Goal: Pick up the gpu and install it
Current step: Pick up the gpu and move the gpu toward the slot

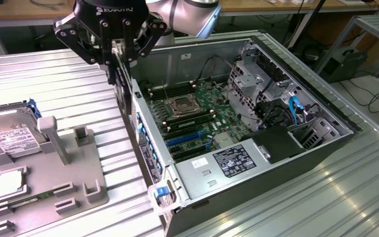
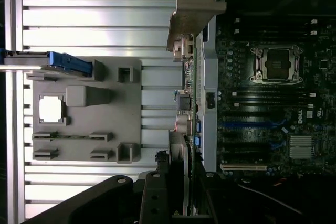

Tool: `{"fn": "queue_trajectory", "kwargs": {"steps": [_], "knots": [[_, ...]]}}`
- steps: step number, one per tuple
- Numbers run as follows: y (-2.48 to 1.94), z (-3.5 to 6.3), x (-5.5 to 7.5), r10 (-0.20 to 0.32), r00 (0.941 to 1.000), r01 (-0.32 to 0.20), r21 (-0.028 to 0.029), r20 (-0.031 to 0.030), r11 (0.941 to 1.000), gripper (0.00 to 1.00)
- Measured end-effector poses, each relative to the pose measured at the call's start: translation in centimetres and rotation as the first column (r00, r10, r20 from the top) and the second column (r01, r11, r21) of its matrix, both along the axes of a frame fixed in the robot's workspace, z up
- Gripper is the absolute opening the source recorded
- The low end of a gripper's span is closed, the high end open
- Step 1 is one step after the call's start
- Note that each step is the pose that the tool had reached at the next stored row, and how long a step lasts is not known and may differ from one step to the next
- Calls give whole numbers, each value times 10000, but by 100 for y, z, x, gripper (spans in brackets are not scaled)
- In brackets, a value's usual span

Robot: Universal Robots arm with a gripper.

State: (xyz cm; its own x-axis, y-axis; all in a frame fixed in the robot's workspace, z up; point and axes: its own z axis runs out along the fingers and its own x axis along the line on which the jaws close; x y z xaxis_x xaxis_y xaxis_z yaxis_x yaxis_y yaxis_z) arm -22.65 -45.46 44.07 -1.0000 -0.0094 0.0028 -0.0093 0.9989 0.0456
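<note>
The gpu (image 2: 192, 82) hangs thin, edge-on, with a pale metal bracket (image 2: 195, 11).

Ribbed shiny metal table (image 1: 347, 197), matt grey plastic holder (image 1: 64, 177), gpu (image 2: 192, 93) with dull pale metal bracket (image 2: 193, 11), bare sheet-metal computer case (image 1: 183, 61), matt black pincer (image 1: 116, 61)
</note>
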Motion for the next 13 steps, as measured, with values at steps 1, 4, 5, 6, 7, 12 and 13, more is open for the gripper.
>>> {"fn": "queue_trajectory", "kwargs": {"steps": [1, 4, 5, 6, 7, 12, 13], "knots": [[0, -1, 21, 0, 10000, 0, 0, 0, 10000, 27], [0, -6, 113, 6, 10000, -6, 1, 1, 10000, 27], [0, -7, 145, 7, 10000, -7, 1, 1, 10000, 27], [0, -9, 171, 9, 10000, -9, 1, 1, 10000, 27], [0, -11, 204, 11, 10000, -11, 1, 1, 10000, 27], [0, -22, 339, 15, 10000, -15, 0, 2, 10000, 27], [0, -23, 353, 16, 10000, -16, 1, 4, 10000, 27]]}}
